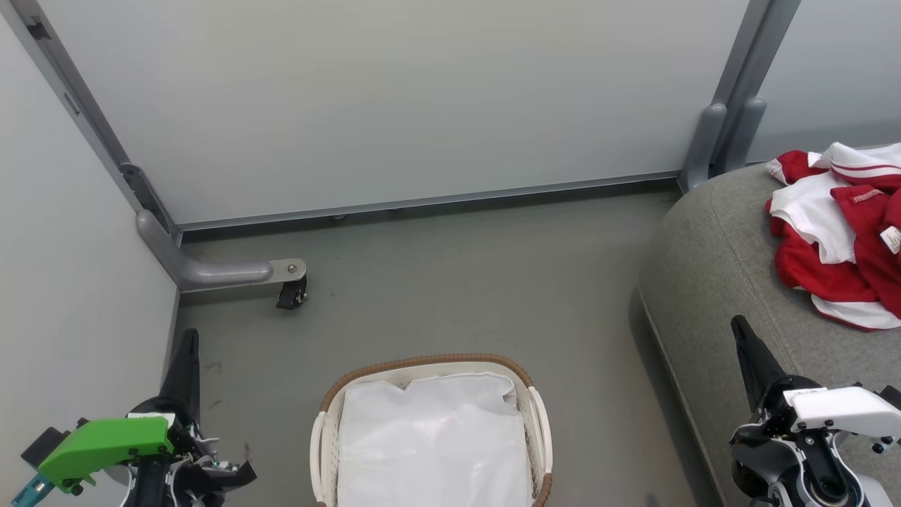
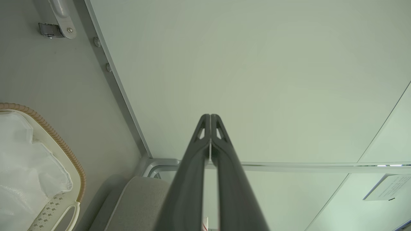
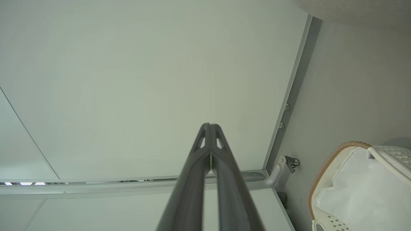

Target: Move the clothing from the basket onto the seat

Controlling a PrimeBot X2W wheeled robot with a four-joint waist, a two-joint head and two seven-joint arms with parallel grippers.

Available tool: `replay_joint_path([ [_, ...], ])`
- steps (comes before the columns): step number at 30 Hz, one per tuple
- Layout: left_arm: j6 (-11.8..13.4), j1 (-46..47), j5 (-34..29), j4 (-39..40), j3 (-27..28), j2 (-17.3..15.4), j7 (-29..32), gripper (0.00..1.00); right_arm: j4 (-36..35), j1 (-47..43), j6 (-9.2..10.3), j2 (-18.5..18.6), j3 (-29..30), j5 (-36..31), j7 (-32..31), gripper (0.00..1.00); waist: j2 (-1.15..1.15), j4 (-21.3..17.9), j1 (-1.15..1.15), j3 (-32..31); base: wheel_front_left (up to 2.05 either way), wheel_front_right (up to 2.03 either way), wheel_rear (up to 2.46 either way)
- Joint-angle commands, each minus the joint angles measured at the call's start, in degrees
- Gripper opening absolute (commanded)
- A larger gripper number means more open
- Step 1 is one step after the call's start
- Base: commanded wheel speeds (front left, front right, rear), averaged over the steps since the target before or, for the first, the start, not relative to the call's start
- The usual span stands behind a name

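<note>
Open floor lay between one basket, near centre, and one seat, right. Clothing was heaped at seat's far edge. Left gripper, right gripper were closed, empty.

the light is bright, soft and even, with no hard glare. the seat lays a dim shadow on the floor at its left side. the white liner looks almost washed out. the head view is sharp. both wrist views bend straight lines near the edges, and the fingers close to the lens are a little blurred.
</note>
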State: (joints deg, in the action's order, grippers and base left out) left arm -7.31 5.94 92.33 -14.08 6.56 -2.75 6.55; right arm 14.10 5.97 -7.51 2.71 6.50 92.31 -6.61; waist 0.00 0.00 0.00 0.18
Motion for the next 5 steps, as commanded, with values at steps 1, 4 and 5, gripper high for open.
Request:
replay_joint_path([
  [1,-0.4,0.6,0.1,0.1,0.2,-0.3,0.2,0.0,-0.2,0.4,0.04,0.3,0.1,0.2,-0.1,0.0,0.0,0.0,0.0,0.0,0.0,0.0,0.0],
  [4,-0.4,0.6,0.1,0.1,0.2,-0.3,0.2,0.0,-0.2,0.4,0.04,0.3,0.1,0.2,-0.1,0.0,0.0,0.0,0.0,0.0,0.0,0.0,0.0],
  [5,-0.4,0.6,0.1,0.1,0.2,-0.3,0.2,0.0,-0.2,0.4,0.04,0.3,0.1,0.2,-0.1,0.0,0.0,0.0,0.0,0.0,0.0,0.0,0.0],
])
